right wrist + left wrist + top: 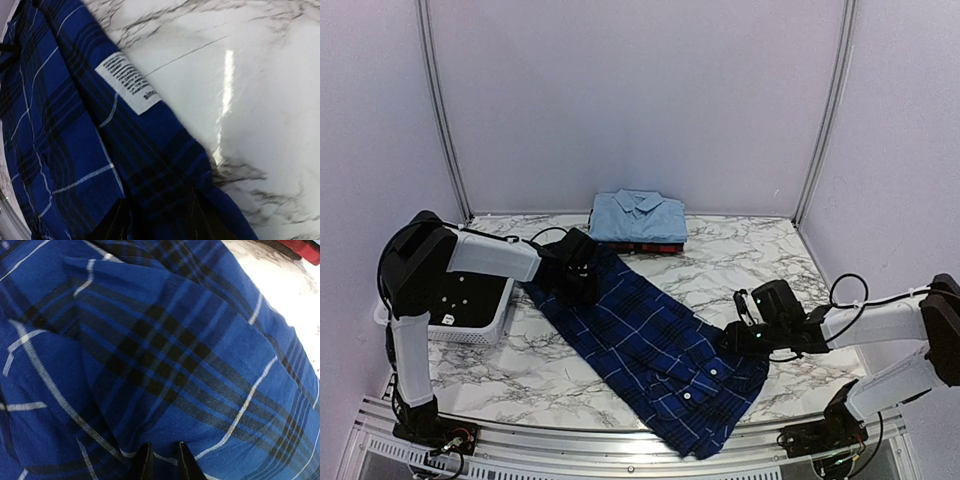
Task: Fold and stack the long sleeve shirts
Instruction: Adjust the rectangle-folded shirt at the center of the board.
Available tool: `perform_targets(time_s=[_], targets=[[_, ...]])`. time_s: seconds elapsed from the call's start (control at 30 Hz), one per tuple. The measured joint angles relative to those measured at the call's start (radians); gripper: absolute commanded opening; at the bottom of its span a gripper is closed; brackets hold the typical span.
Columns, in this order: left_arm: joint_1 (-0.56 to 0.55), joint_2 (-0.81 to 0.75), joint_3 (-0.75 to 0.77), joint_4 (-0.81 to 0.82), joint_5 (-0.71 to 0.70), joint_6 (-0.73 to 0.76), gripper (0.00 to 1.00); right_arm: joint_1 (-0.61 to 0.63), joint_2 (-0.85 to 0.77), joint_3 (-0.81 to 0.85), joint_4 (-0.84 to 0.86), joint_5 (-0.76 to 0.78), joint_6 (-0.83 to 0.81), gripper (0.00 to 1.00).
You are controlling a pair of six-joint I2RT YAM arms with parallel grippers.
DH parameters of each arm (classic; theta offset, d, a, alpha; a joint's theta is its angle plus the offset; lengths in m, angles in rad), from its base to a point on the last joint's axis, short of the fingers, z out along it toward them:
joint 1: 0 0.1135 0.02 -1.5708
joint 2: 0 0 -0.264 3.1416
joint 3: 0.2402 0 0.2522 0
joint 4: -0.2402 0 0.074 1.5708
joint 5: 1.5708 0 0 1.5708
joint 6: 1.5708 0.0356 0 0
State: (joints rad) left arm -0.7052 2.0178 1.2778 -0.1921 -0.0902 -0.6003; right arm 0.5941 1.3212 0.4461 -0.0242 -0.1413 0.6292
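1. Navy plaid shirt (650, 350): lying spread out and slantwise across the middle of the marble table (760, 260), running from far left to the near edge. White buttons (687, 396) are showing along its near part.
2. Care label (127, 82): white with printed text, showing on the shirt's edge in the right wrist view, beside bare marble.
3. Left gripper (582, 280): resting at the shirt's far left end. In the left wrist view its fingertips (145, 462) are standing close together with blue cloth pinched in the narrow gap, so it is grasping the navy plaid shirt.
4. Right gripper (735, 338): sitting low at the shirt's right edge. In the right wrist view its fingers (117, 220) are standing on either side of a bunched fold of the cloth, set wider apart. Whether they are clamping it cannot be told.
5. Light blue shirt (638, 215): lying folded, collar up, at the far middle of the table, apart from the navy shirt.
6. Red-and-black plaid shirt (640, 246): lying folded directly beneath the light blue one, only its near edge showing.
7. White slotted basket (470, 310): sitting at the table's left side, near the left arm and just beside the navy shirt's left end.
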Motion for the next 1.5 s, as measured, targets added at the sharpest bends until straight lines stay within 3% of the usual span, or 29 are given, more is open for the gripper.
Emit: perform_targets(time_s=[0.27,0.37,0.5,0.6,0.73,0.9,1.0,1.27,1.5], targets=[[0.055,0.006,0.025,-0.052,-0.009,0.08,0.2,0.326,-0.103,-0.078,0.014,0.042,0.195,0.41],[0.057,0.011,0.041,-0.075,-0.007,0.101,0.24,0.418,-0.156,-0.089,-0.042,0.055,0.264,0.41],[0.041,0.006,0.045,-0.093,-0.013,0.116,0.35,0.49,-0.209,-0.067,-0.167,0.084,0.303,0.49],[0.01,-0.026,0.043,-0.148,-0.031,0.103,0.41,0.469,-0.269,-0.006,-0.296,0.139,0.283,0.55],[-0.091,-0.136,0.014,-0.201,-0.059,0.01,0.43,0.328,-0.356,0.083,-0.359,0.143,0.187,0.58],[-0.292,-0.364,-0.074,-0.199,-0.109,-0.175,0.42,0.166,-0.283,0.154,-0.353,0.094,0.009,0.6],[-0.394,-0.425,-0.156,-0.2,-0.146,-0.304,0.42,0.101,-0.232,0.156,-0.343,0.033,-0.084,0.6],[-0.616,-0.434,-0.325,-0.193,-0.204,-0.621,0.46,0.008,-0.192,0.143,-0.259,-0.135,-0.238,0.6],[-0.718,-0.419,-0.357,-0.136,-0.213,-0.798,0.47,0.008,-0.175,0.077,-0.222,-0.195,-0.26,0.6]])
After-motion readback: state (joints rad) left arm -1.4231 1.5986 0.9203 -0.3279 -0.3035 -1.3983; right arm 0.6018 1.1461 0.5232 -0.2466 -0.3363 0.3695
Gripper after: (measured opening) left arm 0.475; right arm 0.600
